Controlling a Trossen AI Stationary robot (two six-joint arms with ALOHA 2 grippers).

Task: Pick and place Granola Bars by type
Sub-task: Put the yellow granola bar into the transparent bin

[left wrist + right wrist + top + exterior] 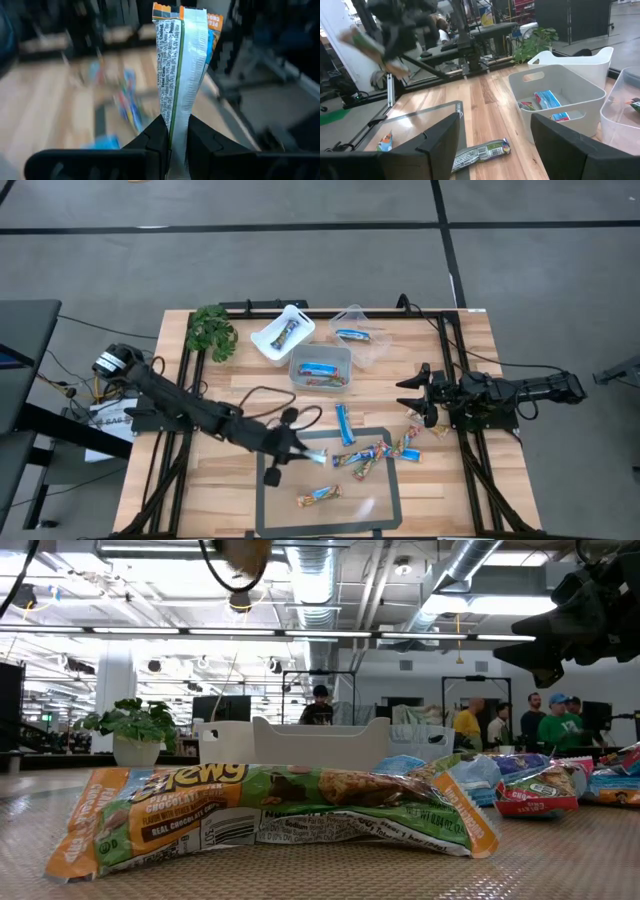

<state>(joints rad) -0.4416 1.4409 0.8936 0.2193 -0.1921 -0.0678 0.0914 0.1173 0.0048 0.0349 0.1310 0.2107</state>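
Left gripper [300,452], clamped on one granola bar [181,65]: you see the wrapper pinched at one end between the two fingers [155,137], so the bar stands clear of the bench [215,385] and can be carried to a tub without dragging the others. It hangs over the far-left part of the grey mat [390,510].

Right gripper [412,398], fingers apart and holding nothing: it waits at the right side of the bench, just beside the loose bars, leaving the mat free for the left arm.

Three tubs stand in a cluster at the far side, apparently one per type: white tub [282,332] with one bar, grey tub [320,366] with one blue bar and one green-and-red bar, clear tub [360,335] with another blue bar.

Unsorted bars [372,455] lie scattered on and around the mat; one single bar [318,496] lies apart, near the mat's front.

Legible writing: on the held wrapper you can read "Total Carb."; on the near bar [270,815] in the low view, "Chewy", "CHOCOLATE", and "REAL CHOCOLATE CHIPS".
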